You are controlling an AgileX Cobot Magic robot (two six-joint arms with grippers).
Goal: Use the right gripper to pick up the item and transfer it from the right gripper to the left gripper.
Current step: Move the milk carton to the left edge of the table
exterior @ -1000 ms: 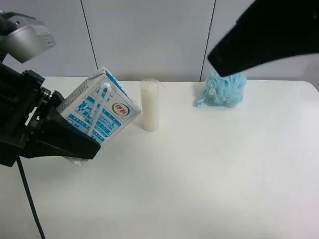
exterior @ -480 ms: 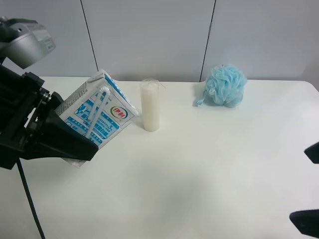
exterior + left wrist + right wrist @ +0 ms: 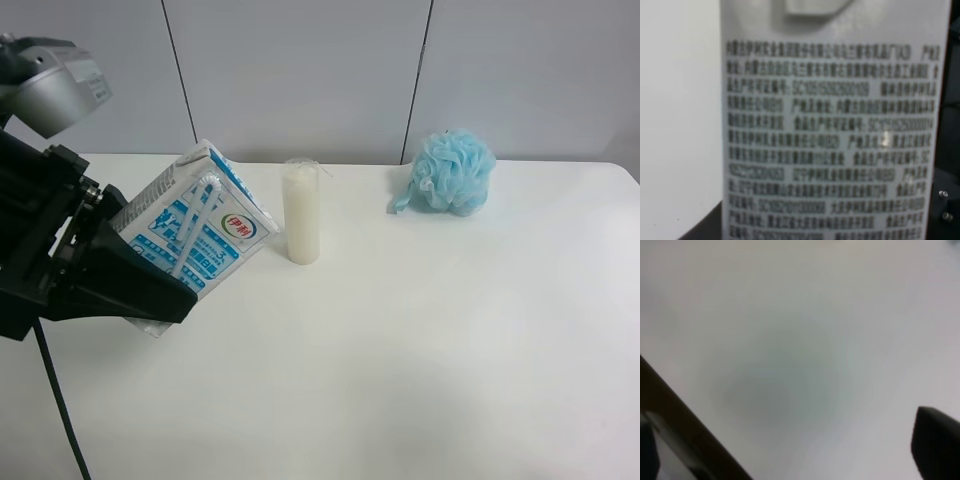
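The item, a white drink carton with blue panels (image 3: pixel 200 230), is tilted and held above the table at the exterior high view's left. The left gripper (image 3: pixel 150 275), black with a silver-grey box (image 3: pixel 55 85) on its wrist, is shut on its lower part. In the left wrist view the carton's fine-print face (image 3: pixel 830 130) fills the frame. The right gripper does not show in the exterior high view. In the right wrist view the right gripper (image 3: pixel 790 432) hangs over blurred white table, its dark fingers (image 3: pixel 937 440) far apart and empty.
A tall cream candle (image 3: pixel 301 212) stands just right of the carton. A fluffy light-blue bath sponge (image 3: pixel 452 172) lies at the back right. The white table (image 3: pixel 420 340) meets a grey wall at the back.
The right arm has swung from the top right down past the lower right edge and out of the exterior high view. The left gripper and carton have stayed still.
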